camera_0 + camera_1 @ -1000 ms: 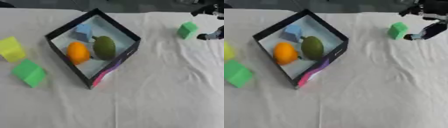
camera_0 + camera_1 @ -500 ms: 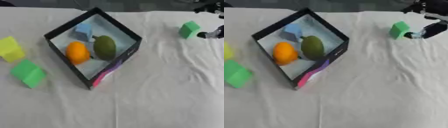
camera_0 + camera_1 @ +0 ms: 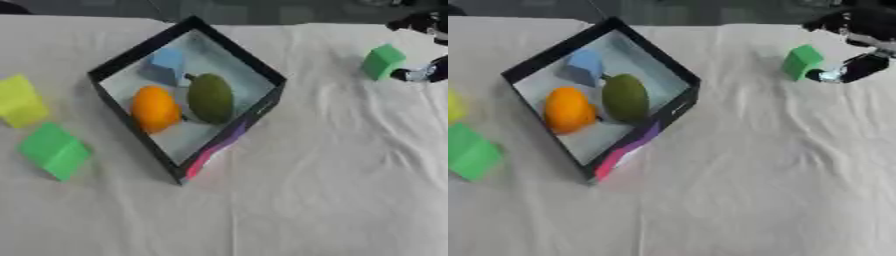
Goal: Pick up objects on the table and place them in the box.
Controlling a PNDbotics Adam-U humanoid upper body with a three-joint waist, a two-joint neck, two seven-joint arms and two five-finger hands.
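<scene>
A black-walled box [image 3: 234,134] stands turned like a diamond at the left centre of the white cloth. Inside it lie a blue block [image 3: 164,65], an orange fruit [image 3: 154,108] and a dark green oval fruit [image 3: 210,97]. A small green cube [image 3: 801,61] sits on the cloth at the far right. My right hand [image 3: 857,66] comes in from the upper right, open. Its thumb tip is just right of the cube and its fingers are spread above and behind it, not closed round it. My left hand shows in no view.
Left of the box lie a yellow block [image 3: 19,101] and a larger green block [image 3: 54,150], near the left edge. The wrinkled white cloth [image 3: 332,190] covers the table, and its dark far edge runs along the top.
The thumb of my right hand has come a little closer to the green cube. The cube, the box and the blocks on the left have stayed put.
</scene>
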